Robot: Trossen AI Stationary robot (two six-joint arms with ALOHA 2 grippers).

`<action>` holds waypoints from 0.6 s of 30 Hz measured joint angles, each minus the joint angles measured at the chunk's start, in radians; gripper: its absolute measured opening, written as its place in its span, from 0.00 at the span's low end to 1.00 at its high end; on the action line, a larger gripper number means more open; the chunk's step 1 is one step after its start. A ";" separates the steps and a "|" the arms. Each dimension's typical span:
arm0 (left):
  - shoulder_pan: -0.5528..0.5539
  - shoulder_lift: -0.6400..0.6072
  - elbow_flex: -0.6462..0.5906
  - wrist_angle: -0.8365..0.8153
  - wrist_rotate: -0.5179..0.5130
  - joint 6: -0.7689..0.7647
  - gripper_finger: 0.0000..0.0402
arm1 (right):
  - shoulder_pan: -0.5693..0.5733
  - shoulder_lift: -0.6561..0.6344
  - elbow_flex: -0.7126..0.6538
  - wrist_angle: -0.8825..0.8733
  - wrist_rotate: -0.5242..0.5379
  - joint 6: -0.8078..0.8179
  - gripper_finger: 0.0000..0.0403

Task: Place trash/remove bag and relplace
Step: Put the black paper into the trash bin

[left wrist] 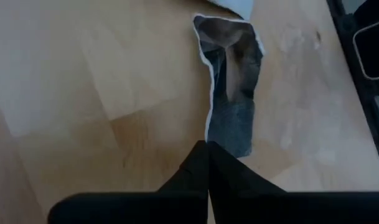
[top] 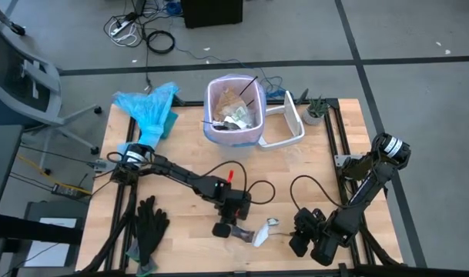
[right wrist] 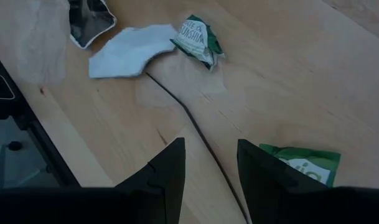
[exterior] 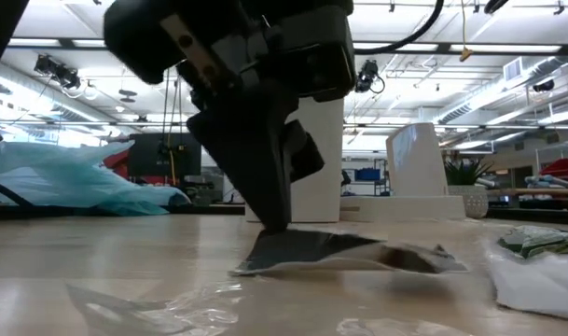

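- High view: the wooden surface [top: 188, 146] has bare wood across its middle, between the left gripper [top: 236, 229] near the front edge and the bin [top: 234, 111] at the back edge
- The bin holds the bag [top: 216, 85] as its pale liner, with brown paper and black utensil trash [top: 238, 108] inside; a white lid [top: 289, 121] lies just beside it, and a small potted plant [top: 316, 110] sits near the back right corner
- A light-blue plastic bag [top: 149, 108] lies at the back left, black gloves [top: 148, 227] at the front left edge
- The left gripper's fingers are pressed together, tips down on the near end of a grey torn wrapper [left wrist: 233, 93] that lies flat on the wood; whether the scrap is pinched between them cannot be told
- A white scrap [top: 263, 232] lies just beside that wrapper
- The right gripper [top: 307, 235] waits at the front right, its fingers partly apart and holding nothing, over a thin dark cable [right wrist: 189, 118]; a green wrapper [right wrist: 198, 34] lies ahead of it and another [right wrist: 304, 165] close beside one finger
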 joint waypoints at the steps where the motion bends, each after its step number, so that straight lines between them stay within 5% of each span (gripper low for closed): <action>1: 0.000 0.000 0.009 -0.006 0.000 -0.003 0.01 | 0.000 0.000 0.000 0.000 0.000 0.000 0.33; 7: 0.012 0.000 0.146 -0.160 -0.037 0.032 0.01 | 0.000 0.000 0.000 0.000 0.000 0.006 0.33; 18: 0.087 0.000 0.583 -0.575 -0.281 0.278 0.00 | -0.007 0.000 0.000 0.002 0.000 0.027 0.33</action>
